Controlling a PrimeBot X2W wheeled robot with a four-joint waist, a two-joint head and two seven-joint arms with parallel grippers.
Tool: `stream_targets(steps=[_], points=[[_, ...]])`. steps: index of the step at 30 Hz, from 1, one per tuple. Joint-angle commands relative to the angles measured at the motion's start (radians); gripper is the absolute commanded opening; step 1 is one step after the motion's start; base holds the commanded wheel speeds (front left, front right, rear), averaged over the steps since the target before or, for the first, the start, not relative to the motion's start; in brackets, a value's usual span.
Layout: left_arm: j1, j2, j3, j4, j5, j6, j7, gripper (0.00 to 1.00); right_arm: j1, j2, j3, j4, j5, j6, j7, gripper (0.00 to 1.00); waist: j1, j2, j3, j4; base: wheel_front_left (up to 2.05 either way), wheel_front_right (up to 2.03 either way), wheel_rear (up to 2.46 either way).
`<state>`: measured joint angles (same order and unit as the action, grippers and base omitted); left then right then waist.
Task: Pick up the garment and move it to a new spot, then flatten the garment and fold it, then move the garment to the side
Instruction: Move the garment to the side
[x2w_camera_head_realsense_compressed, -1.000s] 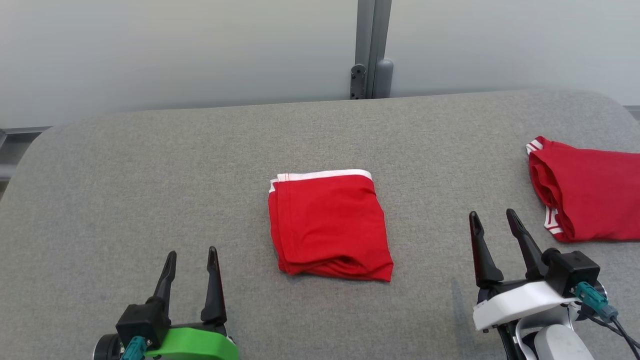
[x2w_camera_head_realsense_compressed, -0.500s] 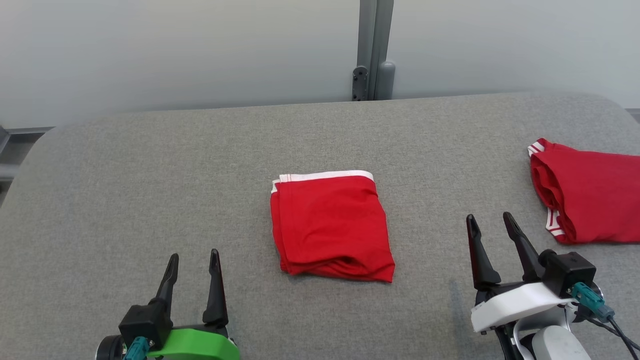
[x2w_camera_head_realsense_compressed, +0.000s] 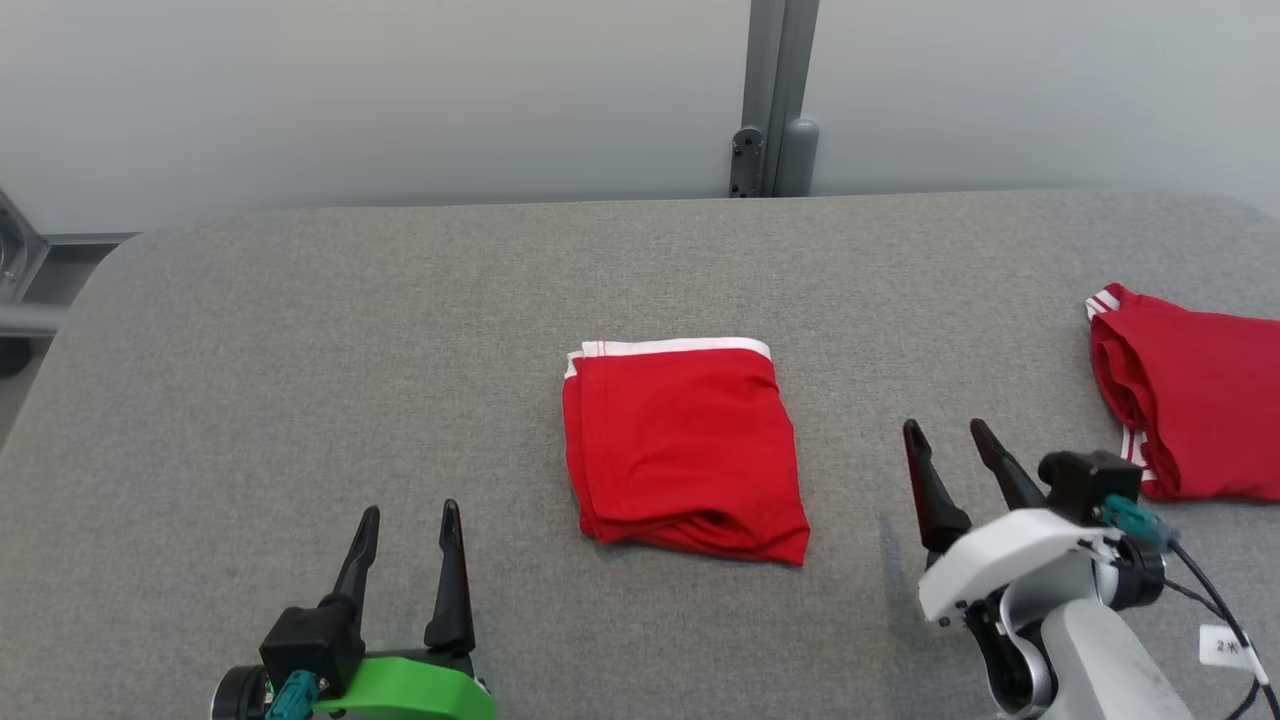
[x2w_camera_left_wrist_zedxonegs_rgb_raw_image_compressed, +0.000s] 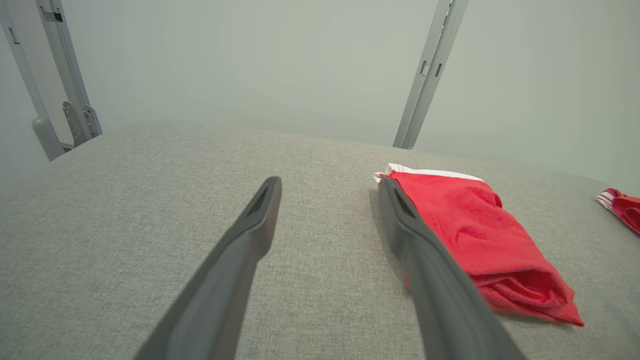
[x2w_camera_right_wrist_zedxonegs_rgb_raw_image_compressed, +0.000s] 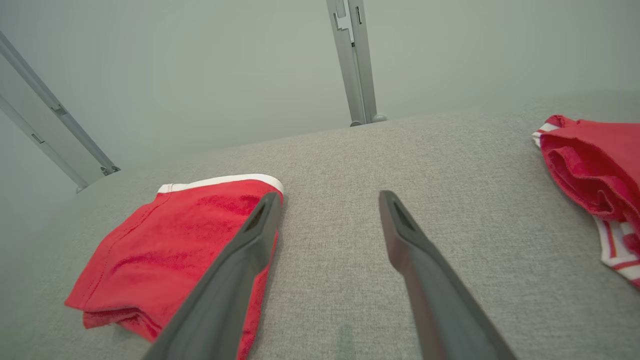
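Your folded red garment (x2w_camera_head_realsense_compressed: 685, 450) sits in the middle of the grey table (x2w_camera_head_realsense_compressed: 300, 350), white band on the far side. Left gripper (x2w_camera_head_realsense_compressed: 410, 507) and right gripper (x2w_camera_head_realsense_compressed: 945, 425) flank it, jaws apart, holding nothing (another red garment (x2w_camera_head_realsense_compressed: 1190, 400) lies far right).

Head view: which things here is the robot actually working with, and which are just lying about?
In the job: folded red garment in the middle; left fingers, right fingers, both open.
Lying about, probably: second red garment at the right edge; grey post behind.
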<state>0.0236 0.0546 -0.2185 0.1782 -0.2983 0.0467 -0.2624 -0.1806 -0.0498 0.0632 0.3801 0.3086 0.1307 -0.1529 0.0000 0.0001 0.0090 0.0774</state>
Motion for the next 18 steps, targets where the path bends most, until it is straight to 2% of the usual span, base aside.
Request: stream_targets(steps=[1,5,11,18], points=[[-0.019,0.000,-0.003,0.001,0.001,-0.003,-0.003,1.00,-0.039,-0.002,0.010,0.018,0.009,0.000,0.042,1.00,0.0000,-0.0001,0.008,0.019,0.00,0.00,0.00],[-0.030,-0.002,-0.012,0.001,-0.004,-0.004,-0.003,1.00,-0.124,-0.036,0.062,0.071,0.067,0.000,0.199,1.00,0.0000,-0.0001,0.024,0.055,0.00,0.00,0.00],[-0.051,-0.003,-0.029,0.007,-0.012,-0.005,-0.003,1.00,-0.230,-0.100,0.128,0.173,0.183,0.000,0.375,1.00,0.0000,-0.0001,0.059,0.127,0.00,0.00,0.00],[-0.068,-0.003,-0.045,0.009,-0.030,0.001,-0.003,1.00,-0.315,-0.138,0.168,0.320,0.258,0.000,0.448,1.00,0.0000,-0.0001,0.090,0.197,0.00,0.00,0.00]])
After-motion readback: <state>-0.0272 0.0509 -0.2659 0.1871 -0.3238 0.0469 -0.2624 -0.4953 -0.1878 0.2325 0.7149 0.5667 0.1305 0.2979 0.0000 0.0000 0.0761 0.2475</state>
